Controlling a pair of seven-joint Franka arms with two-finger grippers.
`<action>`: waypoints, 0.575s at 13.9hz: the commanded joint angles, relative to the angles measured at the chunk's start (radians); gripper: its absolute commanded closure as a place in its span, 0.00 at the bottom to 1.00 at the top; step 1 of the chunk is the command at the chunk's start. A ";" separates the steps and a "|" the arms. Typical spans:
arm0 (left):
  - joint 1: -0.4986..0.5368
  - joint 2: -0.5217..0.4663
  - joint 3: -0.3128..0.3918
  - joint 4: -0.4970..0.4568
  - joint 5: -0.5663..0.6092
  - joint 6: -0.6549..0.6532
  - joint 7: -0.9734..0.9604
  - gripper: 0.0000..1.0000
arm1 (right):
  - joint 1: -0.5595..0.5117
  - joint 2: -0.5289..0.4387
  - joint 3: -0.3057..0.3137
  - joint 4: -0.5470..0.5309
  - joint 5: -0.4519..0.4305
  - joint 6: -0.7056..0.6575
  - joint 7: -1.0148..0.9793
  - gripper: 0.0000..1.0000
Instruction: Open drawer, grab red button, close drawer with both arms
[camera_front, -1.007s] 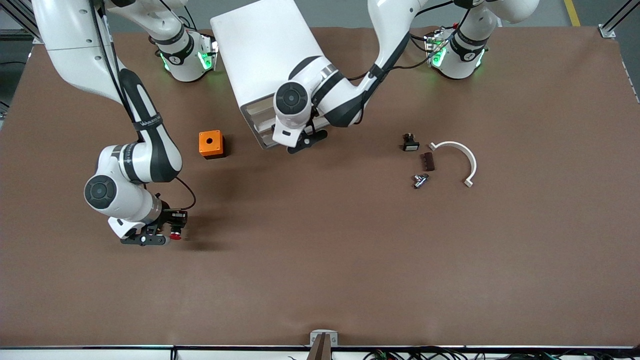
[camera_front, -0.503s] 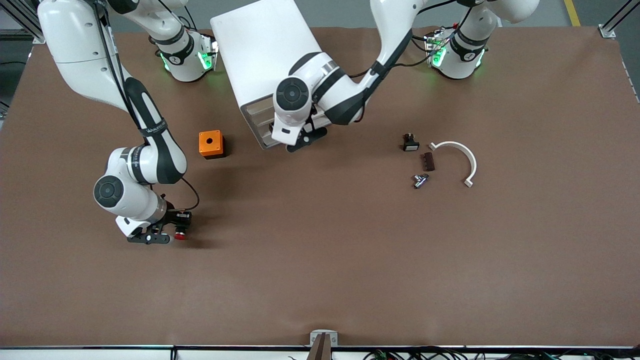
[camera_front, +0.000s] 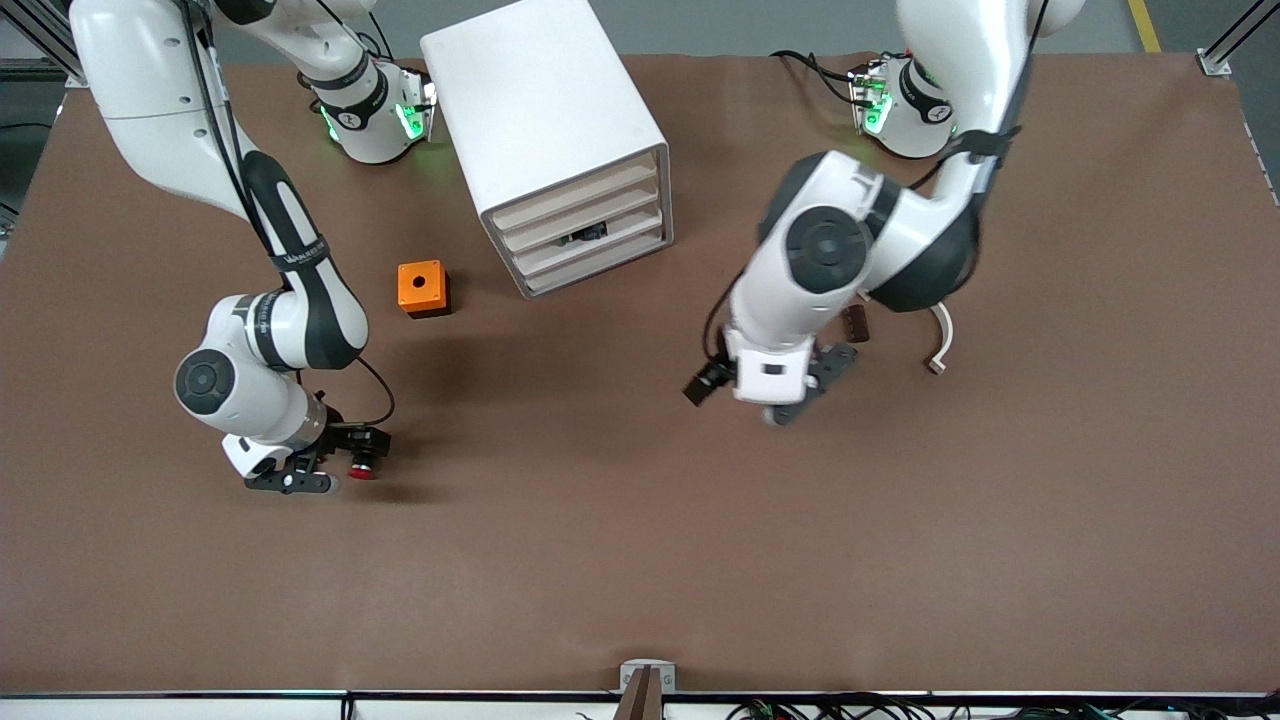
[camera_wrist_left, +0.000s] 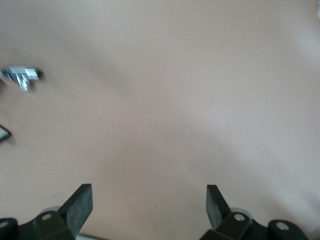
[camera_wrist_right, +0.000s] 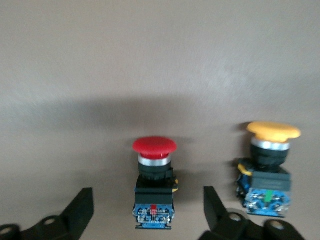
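Observation:
The red-capped button (camera_wrist_right: 154, 145) lies on its side on the brown table, between the spread fingers of my right gripper (camera_wrist_right: 149, 200), with a gap on each side. In the front view that button (camera_front: 361, 470) shows by the right gripper (camera_front: 330, 462), at the right arm's end of the table. My left gripper (camera_front: 805, 392) hangs open over bare table with nothing between its fingers (camera_wrist_left: 80, 202). The white cabinet (camera_front: 540, 110) stands by the bases, and its drawers (camera_front: 590, 225) all sit pushed in.
An orange-capped button (camera_wrist_right: 270, 165) lies right beside the red one. An orange cube with a hole (camera_front: 422, 288) sits near the cabinet. A small metal part (camera_wrist_left: 20, 77), a dark brown piece (camera_front: 856, 322) and a white curved bracket (camera_front: 940, 340) lie around the left arm.
The right gripper has opened and let go of the red button, which now rests on the table. The left arm has swung away from the cabinet front to over the small parts.

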 joint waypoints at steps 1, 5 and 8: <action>0.076 -0.102 -0.010 -0.021 0.037 -0.045 0.075 0.00 | -0.055 -0.110 0.014 -0.016 0.014 -0.060 -0.042 0.00; 0.231 -0.211 -0.009 -0.020 0.128 -0.187 0.363 0.00 | -0.063 -0.245 0.009 -0.022 0.008 -0.198 -0.030 0.00; 0.320 -0.266 -0.009 -0.018 0.145 -0.276 0.546 0.00 | -0.072 -0.371 0.008 -0.031 0.004 -0.321 -0.009 0.00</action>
